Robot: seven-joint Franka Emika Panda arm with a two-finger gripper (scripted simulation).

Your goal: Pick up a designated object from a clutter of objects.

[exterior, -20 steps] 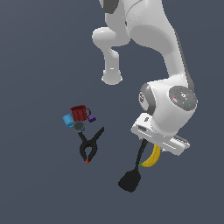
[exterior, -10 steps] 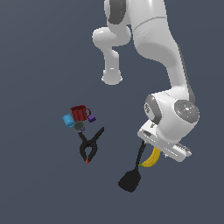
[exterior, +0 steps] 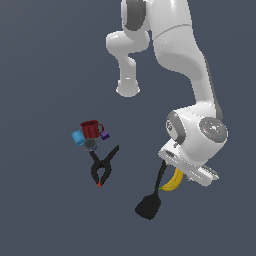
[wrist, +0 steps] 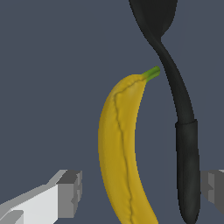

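The gripper (wrist: 140, 190) is spread wide, with nothing clamped. In the wrist view, one finger (wrist: 70, 192) stands clear of the banana (wrist: 120, 148) on one side; the other finger (wrist: 214, 186) sits beyond the spatula handle. Both the banana and the handle of the black spatula (wrist: 186, 144) therefore lie between the jaws.

**Risk.** Judged from this alignment, closing straight down would take in the spatula handle along with the banana. The handle lies just beside the fruit, with a narrow gap between them, and would likely be squeezed against it. Probable results are a two-object lift, or the curved banana rolling out of a skewed grip. The green stem end nearly touches the spatula neck, so a sideways nudge could shift both. A lateral offset away from the spatula appears necessary before closing.

**Location.** In the exterior view, the banana (exterior: 172, 181) shows only partly beneath the hand, on the bare floor surface toward the exterior view's right. No surface edges are visible. The spatula (exterior: 149, 205) blade extends away from the hand.

**Surroundings.** Well apart, toward the exterior view's left, lies the black clamp (exterior: 102, 167). Beyond it, a red mug (exterior: 90, 128), blue cup (exterior: 78, 137) and purple block (exterior: 104, 135) cluster together. None of these obstruct the approach; only the spatula does.
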